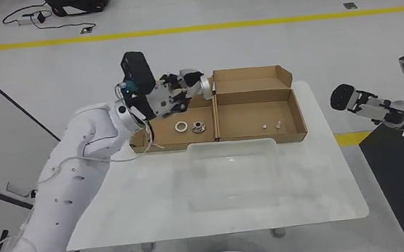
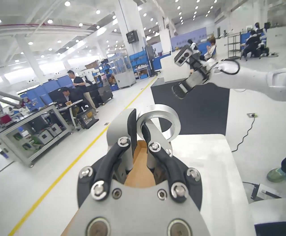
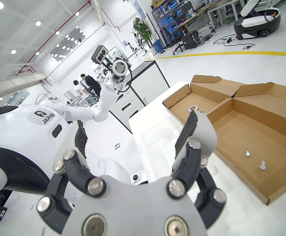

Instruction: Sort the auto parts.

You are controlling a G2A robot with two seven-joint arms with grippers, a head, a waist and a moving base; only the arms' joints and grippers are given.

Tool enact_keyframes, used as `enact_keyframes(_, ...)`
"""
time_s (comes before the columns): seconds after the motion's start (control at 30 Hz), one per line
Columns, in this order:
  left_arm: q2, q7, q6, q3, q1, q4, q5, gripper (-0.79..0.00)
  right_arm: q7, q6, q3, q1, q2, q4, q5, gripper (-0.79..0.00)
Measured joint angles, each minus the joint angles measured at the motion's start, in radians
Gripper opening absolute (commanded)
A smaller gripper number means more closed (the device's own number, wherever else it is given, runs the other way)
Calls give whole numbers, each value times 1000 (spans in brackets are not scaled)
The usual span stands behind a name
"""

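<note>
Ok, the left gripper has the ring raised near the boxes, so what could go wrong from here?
1. The left gripper pinches the silver metal ring by one spot of its wall, most of it overhanging, so it might pivot or slip out.
2. In the top view the ring hangs close to the wall shared by the two brown cardboard boxes; released here, it might land in the wrong box or on the rim.

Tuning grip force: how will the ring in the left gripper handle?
The ring looks thick, machined metal: probably stiff, heavyish. Pinched at one spot by the left gripper, its smooth wall might pivot. On edge, it may roll.
</note>
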Motion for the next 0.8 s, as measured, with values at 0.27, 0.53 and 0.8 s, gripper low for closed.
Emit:
enact_keyframes(0.27, -30, -215, 55, 110, -161, 191, 148, -785, 0, 0, 0, 0, 0, 0, 0, 0)
enact_keyframes(0.53, -52, -457, 102, 199, -235, 337, 283, -785, 0, 0, 0, 0, 0, 0, 0, 0)
enact_keyframes(0.8, -89, -606, 153, 300, -271, 444, 354, -785, 0, 0, 0, 0, 0, 0, 0, 0)
